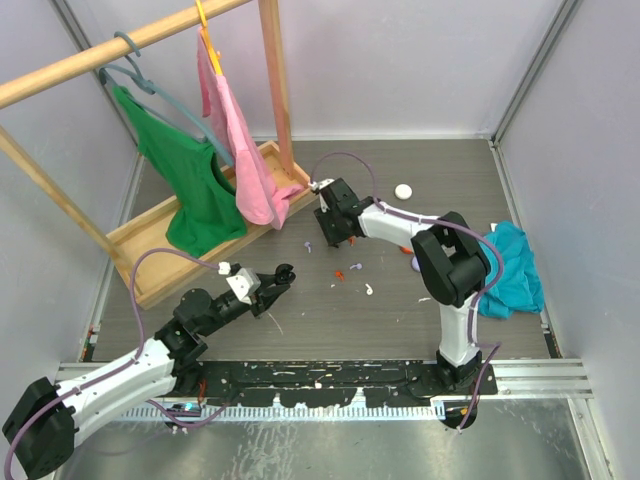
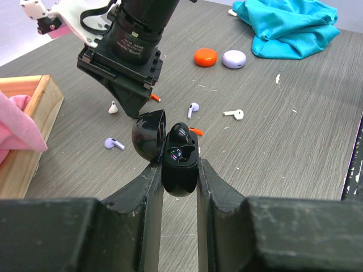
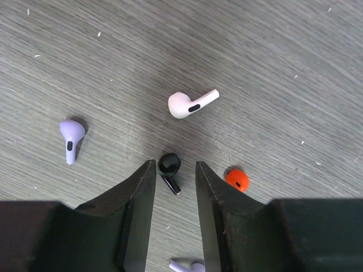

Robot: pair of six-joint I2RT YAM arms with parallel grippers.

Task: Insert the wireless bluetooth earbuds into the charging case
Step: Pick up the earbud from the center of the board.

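My left gripper (image 2: 180,167) is shut on an open black charging case (image 2: 180,175), lid (image 2: 148,136) swung left; it also shows in the top view (image 1: 282,276). My right gripper (image 3: 174,165) is open, pointing down at the table, its jaws on either side of a black earbud (image 3: 169,164) lying flat. It also shows in the top view (image 1: 333,242). Around it lie a white bud (image 3: 191,103), a lilac bud (image 3: 71,136), a red bud (image 3: 237,179) and a pale bud (image 3: 187,265). The left wrist view shows more loose buds, such as a white one (image 2: 234,114) and a lilac one (image 2: 113,143).
A round orange case (image 2: 205,56) and a lilac case (image 2: 234,59) lie near a teal cloth (image 1: 510,265). A white round case (image 1: 403,191) sits at the back. A wooden rack base (image 1: 150,250) with green and pink garments stands at the left.
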